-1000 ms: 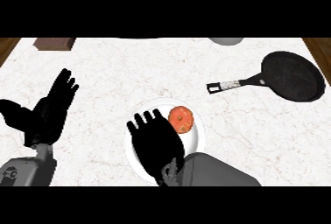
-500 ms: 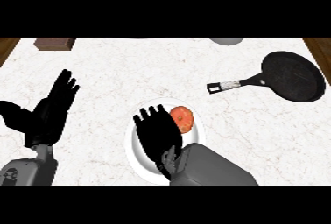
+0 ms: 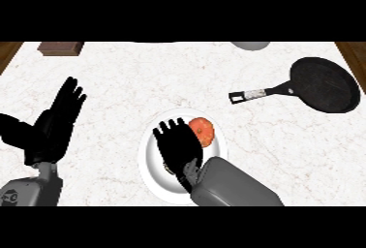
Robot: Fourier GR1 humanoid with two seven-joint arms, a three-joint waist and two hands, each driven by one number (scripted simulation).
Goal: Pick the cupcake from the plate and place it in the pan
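Two black hands show over a white marbled counter with faint grey veining. Right hand sits at lower centre of the frame, over the round white plate, its fingers straight and spread, tips pointing toward the upper edge; nothing is held. Its smooth grey forearm enters from the lower edge and covers the plate's lower right part. The cupcake, seen from above as an orange-red rounded disc, lies on the plate's upper right portion, just beside the right hand's fingers; whether they touch it cannot be told.

Left hand shows at the left of the frame, resting, fingers straight and up, holding nothing, well apart from the plate.

The pan, matte black and round, lies at the upper right, with a black handle banded pale grey near its black tip that points toward the plate. Pan and plate are well apart.

A brown rectangular block sits at the upper left edge; a pale grey rounded object is cut off at the top.
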